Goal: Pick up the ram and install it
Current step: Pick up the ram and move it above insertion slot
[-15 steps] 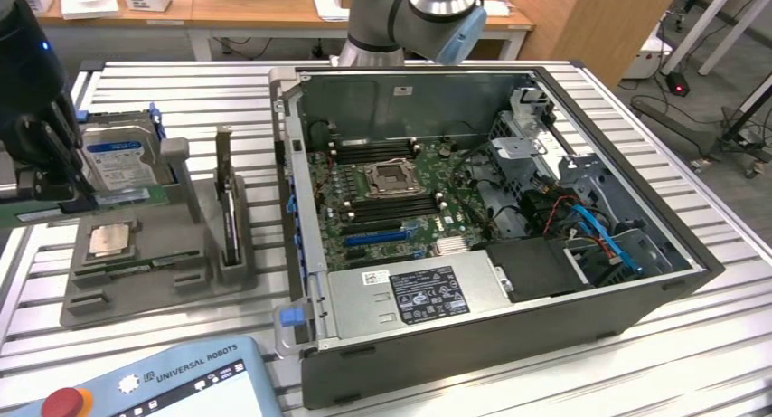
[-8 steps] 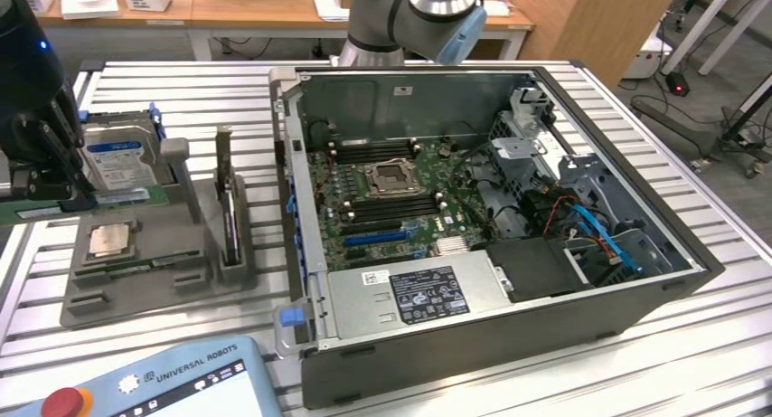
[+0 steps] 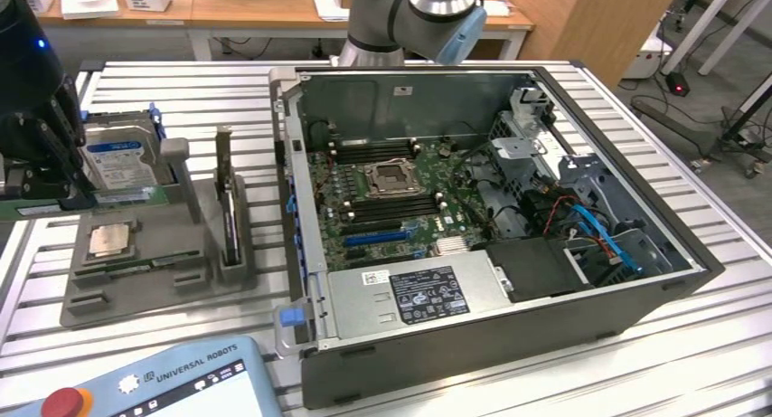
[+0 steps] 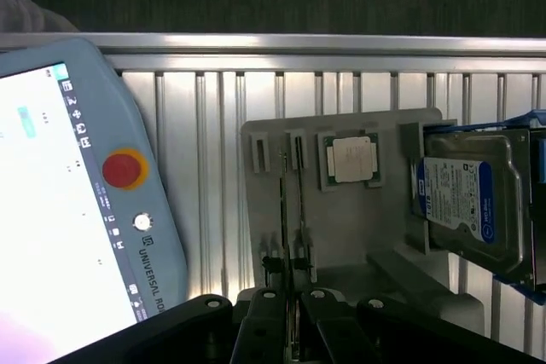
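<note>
My gripper (image 3: 46,193) hangs at the exterior view's far left, over the grey parts fixture (image 3: 157,295). It is shut on the ram (image 3: 127,197), a thin green stick that runs level just above the fixture, in front of the hard drive. In the wrist view the ram (image 4: 284,210) is seen edge-on as a thin line. It runs out from between the shut fingers of my gripper (image 4: 293,323), above the fixture's narrow slots (image 4: 258,153). The open computer case (image 3: 675,281) lies to the exterior view's right, its motherboard (image 3: 399,195) showing long black memory slots.
On the fixture sit a square silver processor (image 3: 108,240), a blue-labelled hard drive (image 3: 121,159) and an upright dark card (image 3: 227,195). A teach pendant (image 3: 181,385) lies at the table's front edge. The arm's base (image 3: 410,19) stands behind the case.
</note>
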